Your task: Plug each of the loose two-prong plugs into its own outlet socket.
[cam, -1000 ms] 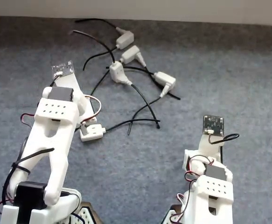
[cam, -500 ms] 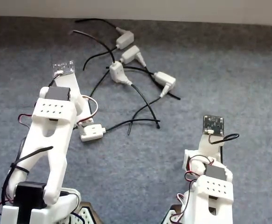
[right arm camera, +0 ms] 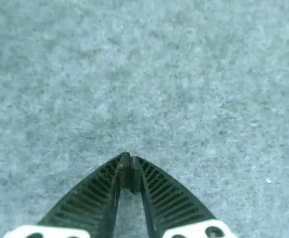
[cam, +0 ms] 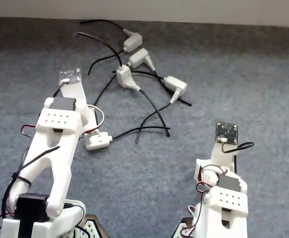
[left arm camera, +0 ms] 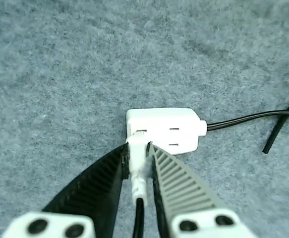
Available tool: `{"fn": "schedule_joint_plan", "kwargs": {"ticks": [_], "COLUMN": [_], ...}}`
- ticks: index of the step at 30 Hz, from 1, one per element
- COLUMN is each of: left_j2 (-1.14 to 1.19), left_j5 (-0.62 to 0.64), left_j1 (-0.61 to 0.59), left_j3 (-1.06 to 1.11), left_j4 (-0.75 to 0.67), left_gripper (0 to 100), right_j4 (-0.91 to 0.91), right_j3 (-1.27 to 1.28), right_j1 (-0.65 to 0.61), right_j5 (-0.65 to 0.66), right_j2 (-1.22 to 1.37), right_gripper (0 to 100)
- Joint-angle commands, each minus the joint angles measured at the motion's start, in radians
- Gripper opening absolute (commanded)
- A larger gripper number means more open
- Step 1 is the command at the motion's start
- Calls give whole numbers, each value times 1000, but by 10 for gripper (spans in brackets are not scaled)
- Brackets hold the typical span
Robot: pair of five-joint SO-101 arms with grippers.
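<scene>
Plug [left arm camera: 138,171], white, is clamped in the left pincer [left arm camera: 138,148], its nose touching the outlet socket [left arm camera: 166,130]; right pincer [right arm camera: 130,161] clenched shut.

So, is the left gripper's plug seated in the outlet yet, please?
Cannot tell: the plug touches the outlet block, its prongs hidden.

Whole surface is a fuzzy blue-grey carpet [cam: 263,74], short pile, evenly lit, no hard shadows. Along the carpet's far edge there's 1 plain pale wall [cam: 194,9] butting right up against it.
</scene>
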Motion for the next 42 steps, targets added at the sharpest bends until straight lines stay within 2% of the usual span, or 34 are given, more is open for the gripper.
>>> {"fn": "schedule_joint_plan", "kwargs": {"ticks": [1,19,42], "left_j2": [-4,-4,-2], "left_j5": [-11,-11,-87], "left_j1": [-10,-5,-8], "left_j3": [-4,44,127], "left_j4": [-28,-20,-25], "left_gripper": [7,7,7], "right_j4": [-18,-16,-16], "right_j3": [-2,-2,-2], "right_j1": [-12,-10,-10], "right_j5": [-12,-12,-12], "right_j2": [-10,-10,-5], "right_gripper": [6,6,6]}}
